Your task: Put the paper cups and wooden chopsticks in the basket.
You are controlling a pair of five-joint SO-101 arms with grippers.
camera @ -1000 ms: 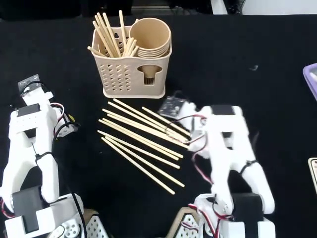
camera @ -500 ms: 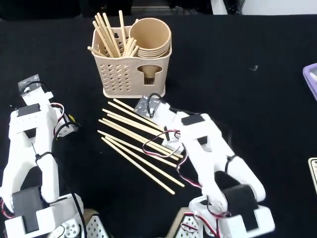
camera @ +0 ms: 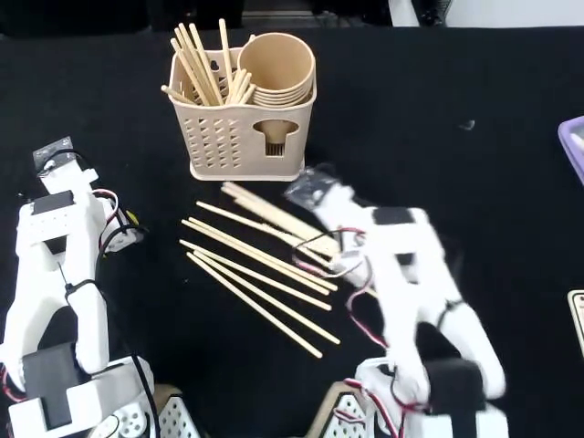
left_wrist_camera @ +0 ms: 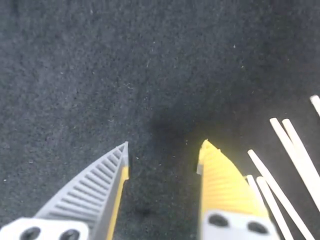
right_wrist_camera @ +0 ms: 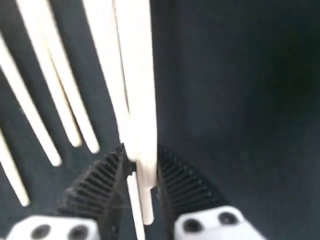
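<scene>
Right gripper (right_wrist_camera: pixel 141 161) clamped on few chopsticks (right_wrist_camera: pixel 136 90) near one end — length free, presumably for tipping into basket (camera: pixel 239 141). Left gripper (left_wrist_camera: pixel 162 152) jaws parted, empty, over cloth (left_wrist_camera: pixel 100 60) — standby.

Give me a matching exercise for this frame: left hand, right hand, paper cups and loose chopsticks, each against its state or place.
1. left hand
2. right hand
3. paper cups
4. loose chopsticks

A. stacked in the basket
B. shut on a bundle of chopsticks
C. lying on the table
D. open, over bare table

Pairs: 1-D, 2-B, 3-A, 4-C
</scene>
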